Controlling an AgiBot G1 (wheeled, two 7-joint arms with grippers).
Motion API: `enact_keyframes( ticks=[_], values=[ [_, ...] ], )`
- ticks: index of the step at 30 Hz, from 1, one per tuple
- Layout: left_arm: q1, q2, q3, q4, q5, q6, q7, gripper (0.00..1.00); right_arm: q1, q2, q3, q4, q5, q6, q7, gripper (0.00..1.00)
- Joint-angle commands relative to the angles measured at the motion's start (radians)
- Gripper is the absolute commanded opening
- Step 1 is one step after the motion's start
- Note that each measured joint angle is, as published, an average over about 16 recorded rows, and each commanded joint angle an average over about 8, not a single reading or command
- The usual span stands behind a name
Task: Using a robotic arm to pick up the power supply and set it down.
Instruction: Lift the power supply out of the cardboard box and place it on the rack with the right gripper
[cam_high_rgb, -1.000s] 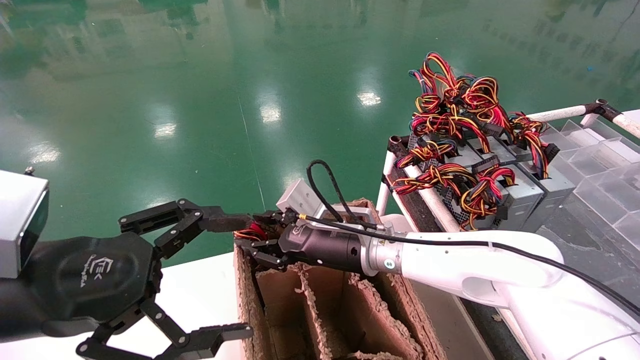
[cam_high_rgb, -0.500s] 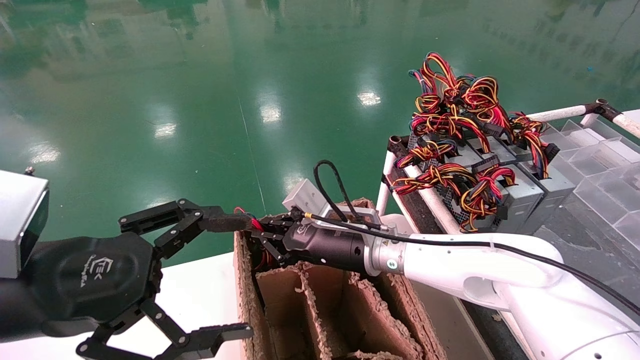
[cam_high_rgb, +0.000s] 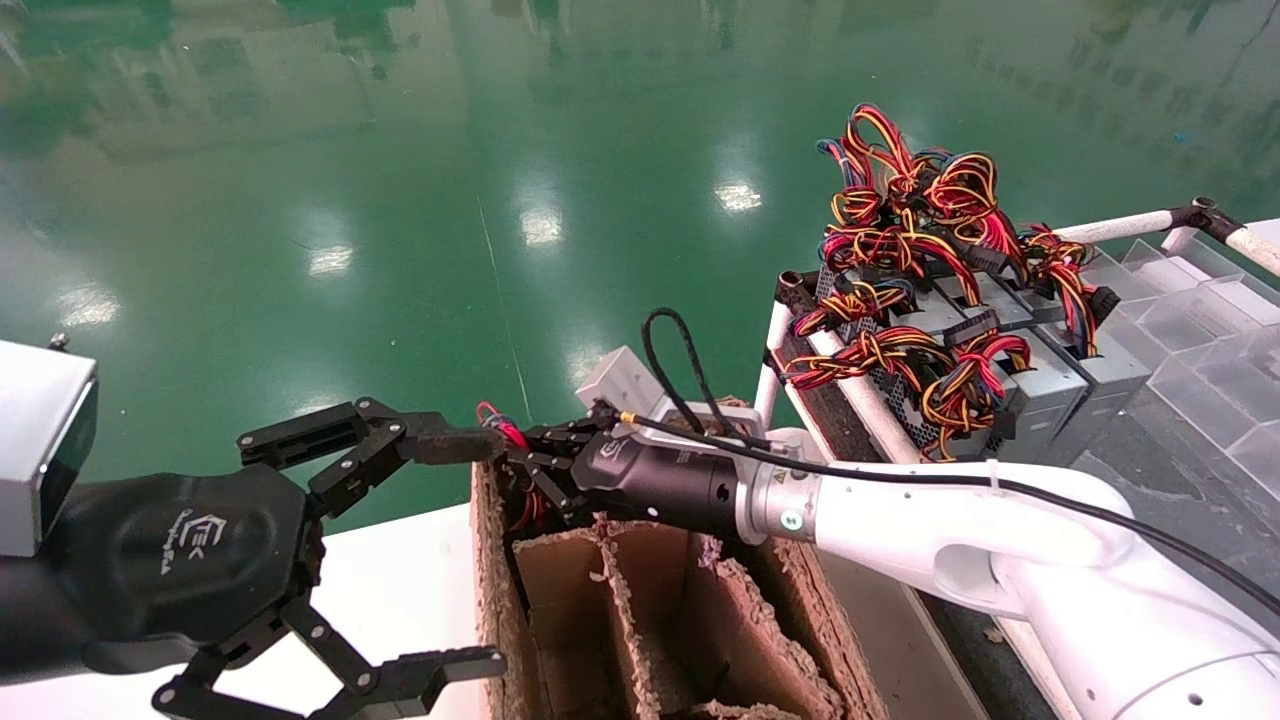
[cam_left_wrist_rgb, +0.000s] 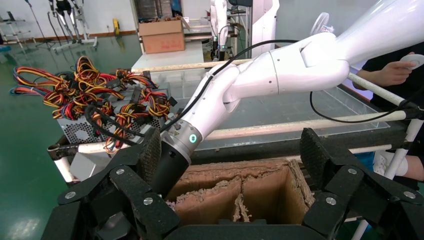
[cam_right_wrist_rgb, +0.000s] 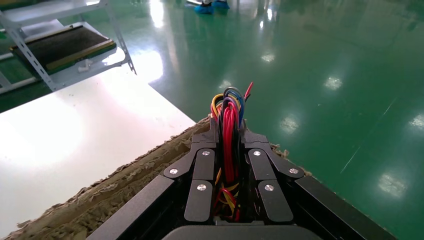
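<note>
My right gripper (cam_high_rgb: 532, 466) hangs over the far-left compartment of the frayed cardboard box (cam_high_rgb: 487, 600), at its far end. It is shut on the red, yellow and black wire bundle (cam_right_wrist_rgb: 230, 116) of the power supply, which stands up between the fingers (cam_right_wrist_rgb: 204, 172). A red loop of those wires (cam_high_rgb: 497, 424) shows above the box rim. The power supply's grey body is hidden inside the box. My left gripper (cam_high_rgb: 450, 555) stays open beside the box's left wall, holding nothing, and its pads (cam_left_wrist_rgb: 150, 156) frame the box (cam_left_wrist_rgb: 240, 176).
On the right, a rack (cam_high_rgb: 860, 385) carries several more grey power supplies (cam_high_rgb: 1045, 385) under tangled wires (cam_high_rgb: 910, 215). Clear plastic bins (cam_high_rgb: 1215, 335) stand on it too. A white tabletop (cam_high_rgb: 400, 590) lies left of the box, with green floor beyond.
My right gripper has closed on the wires. The left arm has not moved.
</note>
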Motion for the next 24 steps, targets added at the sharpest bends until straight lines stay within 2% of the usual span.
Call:
enact_keyframes(
  ticks=[1, 14, 24],
  values=[
    [0.000, 0.000, 0.000, 0.000, 0.000, 0.000, 0.000, 1.00, 0.003, 0.003, 0.002, -0.003, 0.012, -0.003, -0.003, 0.00],
    [0.000, 0.000, 0.001, 0.000, 0.000, 0.000, 0.000, 1.00, 0.010, 0.059, 0.045, 0.037, 0.077, -0.038, 0.010, 0.00],
    [0.000, 0.000, 0.001, 0.000, -0.001, -0.001, 0.001, 1.00, -0.009, 0.131, 0.093, 0.147, 0.121, 0.001, 0.037, 0.00]
  ],
)
